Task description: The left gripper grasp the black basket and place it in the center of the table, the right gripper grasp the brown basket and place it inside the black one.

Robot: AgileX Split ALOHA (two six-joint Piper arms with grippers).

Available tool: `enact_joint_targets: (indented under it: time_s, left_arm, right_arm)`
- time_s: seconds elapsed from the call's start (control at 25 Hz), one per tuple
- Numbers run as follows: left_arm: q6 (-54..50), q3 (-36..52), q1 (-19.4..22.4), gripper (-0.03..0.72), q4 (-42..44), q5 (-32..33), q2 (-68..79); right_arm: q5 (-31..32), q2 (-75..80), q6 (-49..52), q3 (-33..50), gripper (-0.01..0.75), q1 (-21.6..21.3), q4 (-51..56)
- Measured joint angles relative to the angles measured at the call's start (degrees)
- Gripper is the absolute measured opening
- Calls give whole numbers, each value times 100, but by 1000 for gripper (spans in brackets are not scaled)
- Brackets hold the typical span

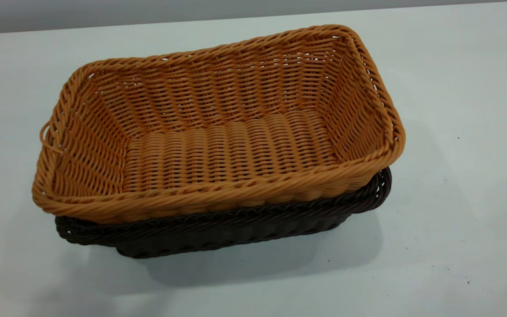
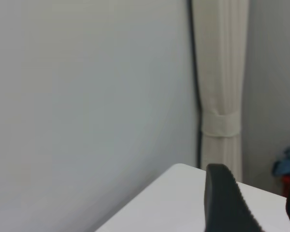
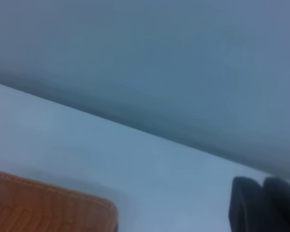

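The brown basket [image 1: 218, 132] sits nested inside the black basket [image 1: 218, 229] in the middle of the table [image 1: 456, 132]. Only the black basket's rim and near side show below it. Neither gripper shows in the exterior view. In the left wrist view my left gripper [image 2: 261, 212] is raised off the table, its two black fingers [image 2: 222, 203] apart with nothing between them. In the right wrist view my right gripper [image 3: 263, 205] is above the table with its fingers [image 3: 246, 205] together and empty. A corner of the brown basket [image 3: 48, 205] lies off to its side.
A pale wall runs behind the table's far edge [image 1: 236, 17]. In the left wrist view a tied cream curtain [image 2: 221, 96] hangs beyond a table corner [image 2: 179, 169]. Small dark specks dot the table at the right.
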Motion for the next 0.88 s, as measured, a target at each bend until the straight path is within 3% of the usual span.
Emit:
enact_joint_targets:
  time_s: [0.44,0.88]
  left_arm:
    - [0,98,0,290,20,-250,0]
    - [0,648,0,290,50,-168,0]
  right_arm:
    - [-13,-1983,-271,1689,61,0,-579]
    - [-19,-3624,-268,4269,43,0,49]
